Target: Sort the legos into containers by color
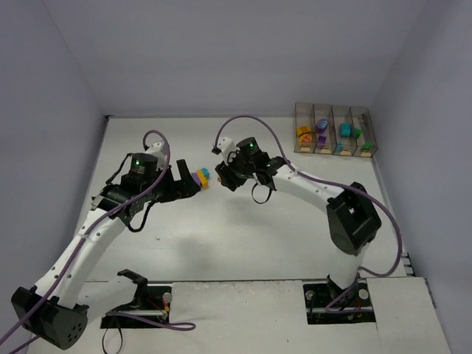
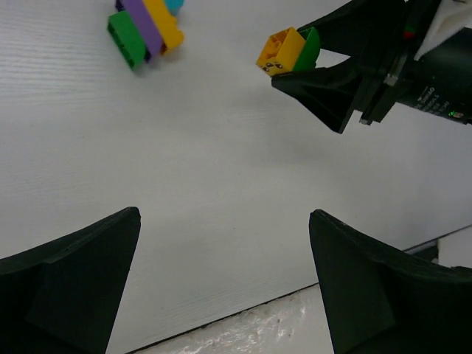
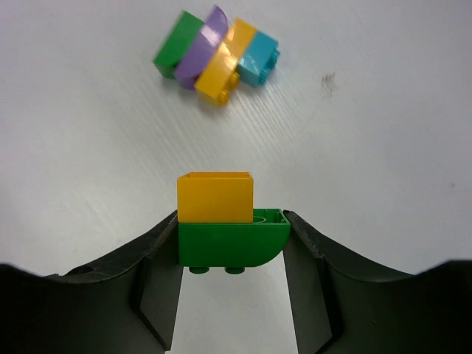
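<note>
My right gripper (image 3: 231, 218) is shut on a green rounded brick (image 3: 230, 245) with a yellow brick (image 3: 215, 196) joined on top, held above the table. The pair also shows in the left wrist view (image 2: 286, 50). A joined stack of green, purple, yellow and teal legos (image 3: 216, 55) lies on the table just beyond it, seen also in the left wrist view (image 2: 145, 29) and the top view (image 1: 200, 177). My left gripper (image 2: 225, 221) is open and empty, just left of the stack (image 1: 187, 186). The four joined containers (image 1: 335, 129) stand at the back right.
The containers hold sorted bricks: orange (image 1: 303, 133), purple (image 1: 322, 125), teal (image 1: 344, 130) and green (image 1: 358, 133). Grey walls enclose the white table (image 1: 243, 243) on three sides. The two grippers face each other closely across the stack.
</note>
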Action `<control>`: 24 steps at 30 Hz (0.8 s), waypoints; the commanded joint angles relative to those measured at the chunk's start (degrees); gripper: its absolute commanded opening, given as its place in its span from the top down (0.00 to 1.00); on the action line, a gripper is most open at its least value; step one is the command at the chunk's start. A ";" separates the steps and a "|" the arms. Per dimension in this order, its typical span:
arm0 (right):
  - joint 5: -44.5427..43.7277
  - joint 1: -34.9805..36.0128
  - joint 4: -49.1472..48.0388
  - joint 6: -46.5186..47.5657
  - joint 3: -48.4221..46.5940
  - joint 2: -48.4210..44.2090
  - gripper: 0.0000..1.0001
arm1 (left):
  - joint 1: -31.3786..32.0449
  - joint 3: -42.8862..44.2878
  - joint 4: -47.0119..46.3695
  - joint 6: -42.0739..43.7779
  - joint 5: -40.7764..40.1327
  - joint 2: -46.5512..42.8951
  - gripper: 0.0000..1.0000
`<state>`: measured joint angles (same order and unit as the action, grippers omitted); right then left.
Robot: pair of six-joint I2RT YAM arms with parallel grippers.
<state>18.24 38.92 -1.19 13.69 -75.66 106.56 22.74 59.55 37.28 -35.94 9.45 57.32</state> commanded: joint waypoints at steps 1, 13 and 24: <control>-0.22 2.91 -4.25 -0.60 2.26 -9.17 1.00 | -0.24 3.99 -9.06 1.31 9.08 2.27 0.10; 0.13 5.47 -7.51 -1.83 6.58 -21.66 1.00 | -0.68 12.78 -10.91 5.53 18.67 9.21 0.22; -0.22 5.73 -8.56 -1.39 8.42 -26.40 1.00 | -2.61 13.93 -12.58 5.63 25.17 13.78 0.30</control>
<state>18.44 44.36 -5.15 12.05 -67.55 83.40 21.41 71.48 29.52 -30.74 30.92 71.66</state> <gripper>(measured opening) 0.472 0.703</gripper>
